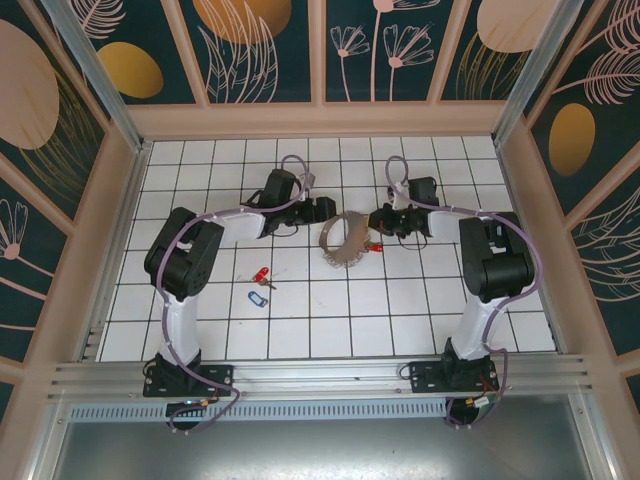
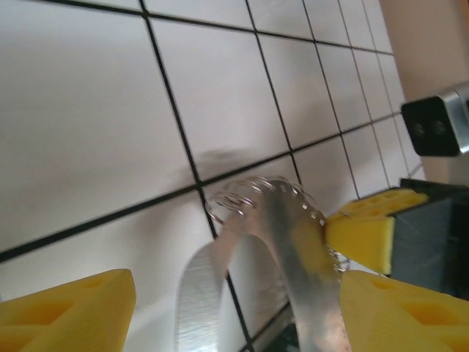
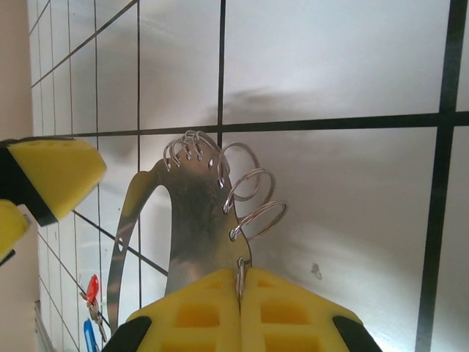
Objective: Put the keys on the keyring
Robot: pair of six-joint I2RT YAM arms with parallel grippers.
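Note:
The keyring (image 1: 343, 250) is a pale metal loop with small wire rings along its rim, held just above the tiled floor between both grippers. My right gripper (image 1: 385, 220) is shut on its rim; in the right wrist view the yellow pads (image 3: 240, 275) pinch the band (image 3: 194, 220) at a wire ring. My left gripper (image 1: 318, 210) stands open around the loop's other side, and the band (image 2: 282, 220) lies against its right finger (image 2: 396, 308). A red key (image 1: 262, 274) and a blue key (image 1: 257, 297) lie on the floor at left. Another red key (image 1: 375, 246) sits by the loop.
White tiled floor (image 1: 330, 320) with dark patterned walls in beige frames on three sides. The left gripper's yellow finger (image 3: 51, 172) shows at the left of the right wrist view, and the right gripper's pad (image 2: 366, 227) shows in the left wrist view. Open floor lies toward the arm bases.

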